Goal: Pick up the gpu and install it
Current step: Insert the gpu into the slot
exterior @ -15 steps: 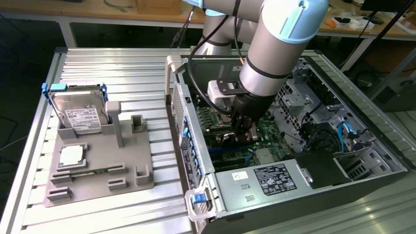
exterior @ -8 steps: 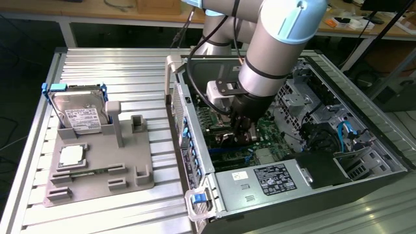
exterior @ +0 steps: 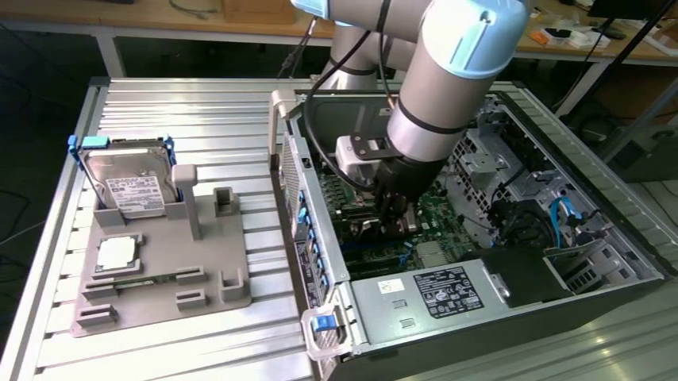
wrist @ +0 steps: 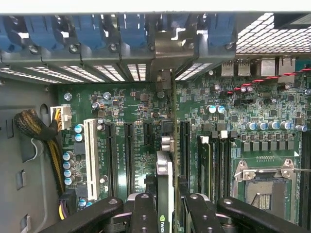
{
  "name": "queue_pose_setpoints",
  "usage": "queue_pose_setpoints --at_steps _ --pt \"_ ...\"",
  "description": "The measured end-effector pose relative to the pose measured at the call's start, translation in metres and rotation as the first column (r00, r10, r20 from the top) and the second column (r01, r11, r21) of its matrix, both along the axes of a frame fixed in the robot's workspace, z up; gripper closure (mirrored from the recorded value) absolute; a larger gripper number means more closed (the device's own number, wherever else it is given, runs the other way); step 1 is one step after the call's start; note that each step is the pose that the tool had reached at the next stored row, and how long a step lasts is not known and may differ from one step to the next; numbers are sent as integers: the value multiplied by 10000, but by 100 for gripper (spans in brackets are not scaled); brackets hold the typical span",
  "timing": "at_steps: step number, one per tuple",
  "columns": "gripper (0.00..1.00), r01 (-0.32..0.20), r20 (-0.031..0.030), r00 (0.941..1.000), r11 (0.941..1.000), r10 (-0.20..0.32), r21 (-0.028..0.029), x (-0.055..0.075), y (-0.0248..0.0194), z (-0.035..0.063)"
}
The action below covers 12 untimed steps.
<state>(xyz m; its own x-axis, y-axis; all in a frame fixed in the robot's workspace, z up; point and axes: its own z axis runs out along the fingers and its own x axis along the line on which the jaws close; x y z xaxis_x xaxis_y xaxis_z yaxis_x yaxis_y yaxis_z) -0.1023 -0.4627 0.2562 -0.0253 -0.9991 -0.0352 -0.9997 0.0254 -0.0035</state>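
Exterior view: the open computer case lies on its side on a slatted metal table, and the arm reaches down into it from above. Outside the case, on the exterior view's left of it, a grey fixture plate carries the hard drive and the processor chip. Both are well apart from the arm.

Inside the case, the wrist view looks straight onto the motherboard on the case floor. A row of long dark expansion slots runs towards the rear wall of the case.

The gpu is inside the case too. It is held edge-on over the motherboard, among those slots and lined up with them. The gripper pinches the card between its fingers, one pad on each face.

So the pick-up looks done, and the card has been carried into the case and set in line with the slots. Seating it is what seems to remain. I cannot tell whether its lower edge has entered a slot, because the card's own body hides that edge.
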Motion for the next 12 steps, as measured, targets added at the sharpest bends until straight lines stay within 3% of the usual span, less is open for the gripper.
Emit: queue_pose_setpoints --at_steps 12 --pt "73 -2 5 10000 10000 2 -1 -1 0 -68"
